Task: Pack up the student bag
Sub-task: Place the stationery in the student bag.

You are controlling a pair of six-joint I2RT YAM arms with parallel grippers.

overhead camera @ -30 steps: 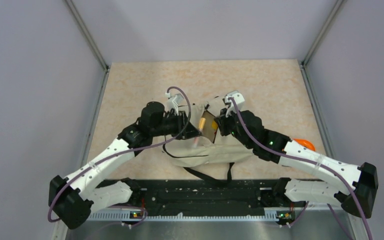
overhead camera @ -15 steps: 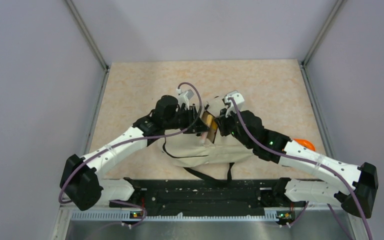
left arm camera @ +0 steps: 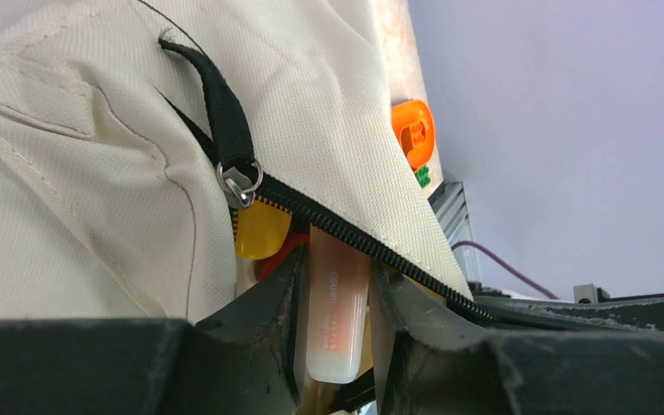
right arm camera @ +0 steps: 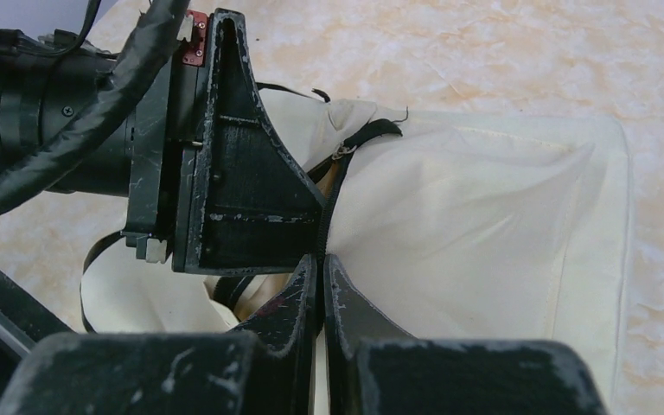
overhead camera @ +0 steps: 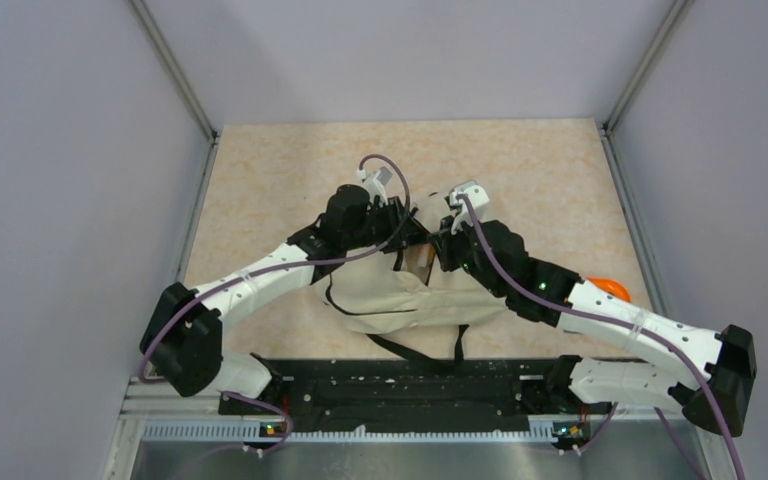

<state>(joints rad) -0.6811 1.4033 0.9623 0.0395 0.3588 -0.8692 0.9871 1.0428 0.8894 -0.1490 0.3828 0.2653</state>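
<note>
Inspecting the student bag (overhead camera: 400,300) at the middle of the bench (overhead camera: 290,170), we find the left end effector (left arm camera: 337,270) clamped on a translucent tube (left arm camera: 339,337) at the zip mouth. The right end effector (right arm camera: 322,270) is pinched together on the zip edge. We advise feeding the tube in straight, clear of the teeth.

The student bag (overhead camera: 390,300) is laid flat near the middle of the counter (overhead camera: 540,170): a cream fabric pack, its black webbing straps (overhead camera: 400,350) trailed toward the near edge. Its black zip (left arm camera: 354,236) is seen undone at the top, the opening lifted and gaped, and a black pull tab (left arm camera: 225,104) is hung from the metal slider (left arm camera: 240,181)
</note>
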